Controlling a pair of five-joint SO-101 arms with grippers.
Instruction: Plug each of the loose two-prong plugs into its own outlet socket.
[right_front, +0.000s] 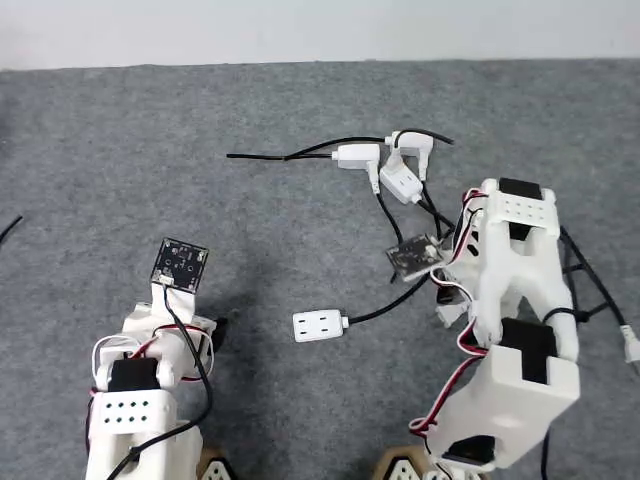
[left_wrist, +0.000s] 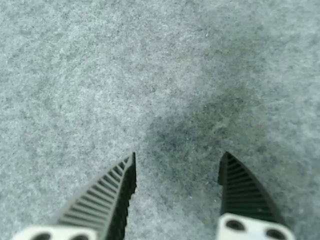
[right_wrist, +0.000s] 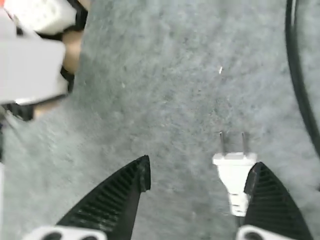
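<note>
While both arms sit over the grey mat (right_front: 100, 150), I see the right gripper (right_wrist: 200, 170) spread wide and holding nothing, and the left gripper (left_wrist: 179, 157) a little less open over bare mat. The white outlet socket (right_front: 320, 325) lies between the two arms. A white two-prong plug (right_wrist: 232, 172) lies between the right fingers, just beside one, prongs pointing away from them

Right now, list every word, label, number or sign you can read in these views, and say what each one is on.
None can be read.
The white outlet socket shows only its slots.
The white two-prong plug shows no print.
Any marks on the small dark board are too small to read.
</note>
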